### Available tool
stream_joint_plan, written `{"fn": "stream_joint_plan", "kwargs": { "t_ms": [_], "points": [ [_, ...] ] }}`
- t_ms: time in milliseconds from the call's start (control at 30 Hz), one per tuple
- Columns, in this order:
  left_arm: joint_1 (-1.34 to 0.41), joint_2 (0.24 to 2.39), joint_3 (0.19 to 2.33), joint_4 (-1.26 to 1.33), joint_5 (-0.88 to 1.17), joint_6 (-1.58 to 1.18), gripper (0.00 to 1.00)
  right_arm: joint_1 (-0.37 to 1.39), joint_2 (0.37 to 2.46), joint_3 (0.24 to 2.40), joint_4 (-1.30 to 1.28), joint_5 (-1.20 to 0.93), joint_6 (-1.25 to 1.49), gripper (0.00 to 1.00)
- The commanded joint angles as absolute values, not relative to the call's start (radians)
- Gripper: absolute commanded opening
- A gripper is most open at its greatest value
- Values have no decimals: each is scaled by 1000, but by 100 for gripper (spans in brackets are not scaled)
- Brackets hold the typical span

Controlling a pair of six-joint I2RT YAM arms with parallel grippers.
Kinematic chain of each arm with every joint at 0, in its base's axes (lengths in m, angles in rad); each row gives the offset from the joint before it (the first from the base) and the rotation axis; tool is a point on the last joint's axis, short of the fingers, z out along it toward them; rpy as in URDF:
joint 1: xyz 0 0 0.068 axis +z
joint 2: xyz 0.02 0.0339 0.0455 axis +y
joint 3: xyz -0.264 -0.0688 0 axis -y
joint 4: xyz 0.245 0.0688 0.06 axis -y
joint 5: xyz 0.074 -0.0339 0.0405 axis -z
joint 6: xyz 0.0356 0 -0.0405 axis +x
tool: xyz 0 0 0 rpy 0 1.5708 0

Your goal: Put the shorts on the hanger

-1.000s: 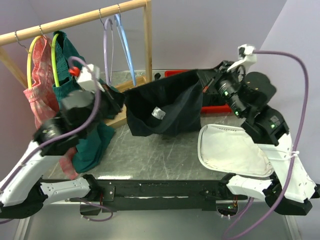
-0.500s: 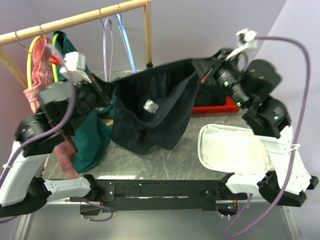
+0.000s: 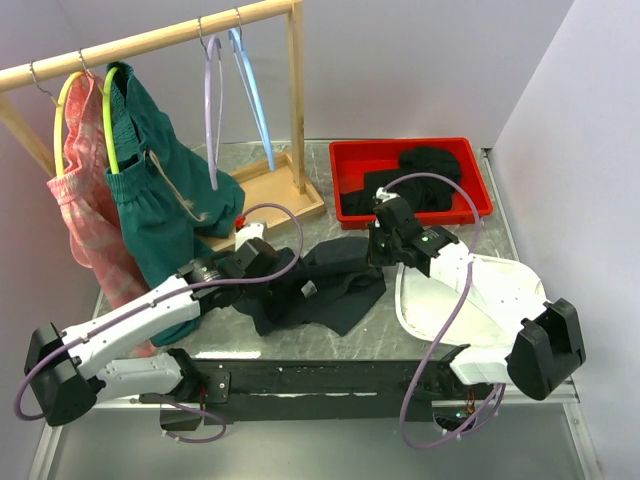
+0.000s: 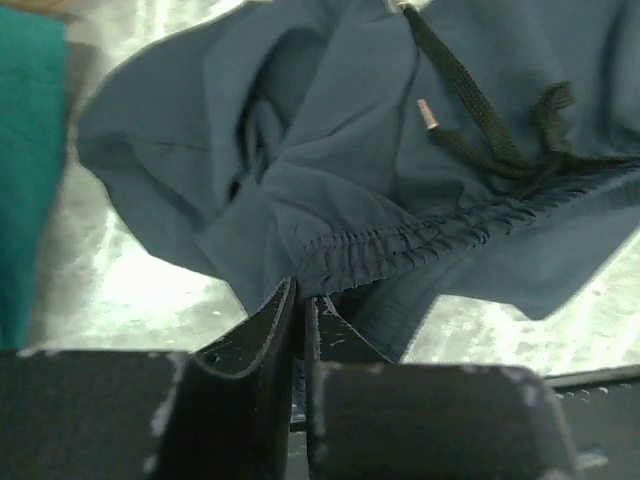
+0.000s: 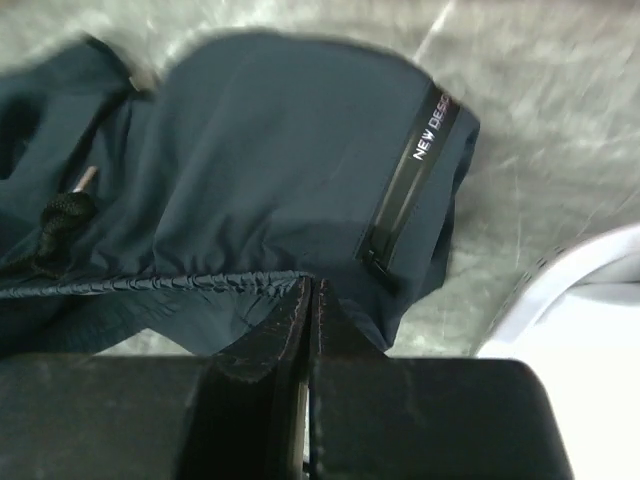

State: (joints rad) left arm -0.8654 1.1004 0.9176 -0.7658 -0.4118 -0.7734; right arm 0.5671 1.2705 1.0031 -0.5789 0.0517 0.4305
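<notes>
1. Shorts are lying crumpled on the table between the two arms. They're well apart from the purple hanger, which hangs bare on the wooden rail.
2. Handling-wise, we reckon they're light, thin and floppy, maybe a bit slick, so anything we don't hold will sag and fold. The best grab looks like the gathered waistband, the thickest bit, one hold at each end. We'd leave the drawstring alone.
3. Left gripper has its fingers pressed together, and it looks like it's pinching fabric just under the waistband. Right gripper is clamped on the waistband edge, beside the zip pocket.
4. Counts:
   - One black pair on the table.
   - Four hangers on the rail: yellow hanger, lime hanger, blue hanger, plus ours.
   - Two pairs hung: pink shorts and green shorts.
   - One red bin with dark clothes in it; we can't tell how many.
</notes>
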Motion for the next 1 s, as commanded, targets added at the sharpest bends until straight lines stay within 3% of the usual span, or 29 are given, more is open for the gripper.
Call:
{"fn": "stream_joint_plan", "kwargs": {
  "t_ms": [0, 100, 233, 467, 567, 767, 833, 967],
  "points": [
    [-856, 1020, 946, -656, -391, -755, 32, 558, 1261, 1020, -528, 106, 405, 9],
    [-856, 980, 1002, -705, -408, -683, 74, 564, 1275, 1029, -512, 103, 400, 18],
    [-857, 928, 1098, -807, -376, -623, 92, 566, 1278, 1026, -488, 98, 403, 35],
    [-856, 885, 1444, -876, -313, -542, 91, 568, 1273, 1028, -449, 80, 403, 48],
    [-856, 952, 1675, -926, -423, -513, 85, 569, 1275, 1032, -446, 66, 403, 48],
    [-854, 1182, 2011, -1014, -801, -479, 85, 569, 1264, 1016, -426, 42, 407, 49],
    [-839, 1299, 2119, -1060, -845, -477, 85, 569, 1259, 1009, -420, 32, 407, 49],
    [-717, 1385, 2137, -985, -799, -416, 84, 572, 1246, 1005, -419, 22, 400, 49]
  ]
}}
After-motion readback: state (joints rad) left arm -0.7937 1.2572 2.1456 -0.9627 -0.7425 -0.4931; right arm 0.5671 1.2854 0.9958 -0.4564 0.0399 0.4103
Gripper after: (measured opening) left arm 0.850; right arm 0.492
